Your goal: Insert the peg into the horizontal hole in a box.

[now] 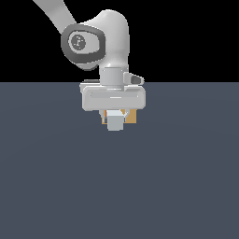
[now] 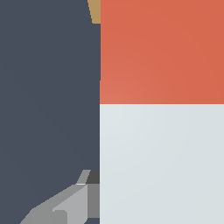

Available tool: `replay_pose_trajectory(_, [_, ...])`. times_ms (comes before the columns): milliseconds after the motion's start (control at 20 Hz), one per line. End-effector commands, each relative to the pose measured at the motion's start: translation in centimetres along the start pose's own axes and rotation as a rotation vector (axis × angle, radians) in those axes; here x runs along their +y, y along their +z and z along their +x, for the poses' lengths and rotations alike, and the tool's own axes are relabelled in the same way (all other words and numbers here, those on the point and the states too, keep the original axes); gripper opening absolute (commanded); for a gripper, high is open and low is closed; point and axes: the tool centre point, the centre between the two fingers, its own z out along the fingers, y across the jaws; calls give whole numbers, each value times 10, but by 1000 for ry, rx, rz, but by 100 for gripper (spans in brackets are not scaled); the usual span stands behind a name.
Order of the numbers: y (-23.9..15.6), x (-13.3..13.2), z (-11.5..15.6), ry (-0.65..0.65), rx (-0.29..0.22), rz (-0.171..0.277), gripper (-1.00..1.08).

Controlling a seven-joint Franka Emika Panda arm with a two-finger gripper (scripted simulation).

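Exterior view: my gripper (image 1: pixel 115 113) hangs low over the dark floor (image 1: pixel 116 186), the peg (image 1: pixel 115 122) between my fingers; its pale grey-white end faces the camera, and a sliver of the red-orange half shows just behind it under my palm; the peg reads as roughly level, pointing away from the camera toward the box (image 1: pixel 132 116).

The box is mostly hidden behind my hand and the peg; only tan strips show on either side, the wider one on the exterior view's right; the hole is not visible in either picture, so I cannot tell whether the red tip has entered it.

Wrist view: the peg (image 2: pixel 162 109) fills most of the picture, red-orange half above the seam, pale half below; one finger (image 2: pixel 70 205) lies against the pale half's edge; a small tan corner of the box (image 2: pixel 94 11) shows just beside the red end, so tip and box are close, possibly touching.

Grip state: clenched on the peg, held by the pale half.

Progress, as a judgement: pick-up done; lift and levelling done; approach to the box face largely done; alignment with the hole unconfirmed; insertion either not begun or barely begun, since most of the red half remains in sight; remaining: confirm centring, push the red end through, release.
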Motion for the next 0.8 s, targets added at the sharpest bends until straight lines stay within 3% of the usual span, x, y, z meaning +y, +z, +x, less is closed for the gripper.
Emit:
replay_pose_trajectory(0, [-4,5,5,29,0,-4,-100])
replay_pose_trajectory(750, [-6,10,9,57,0,-4,-100])
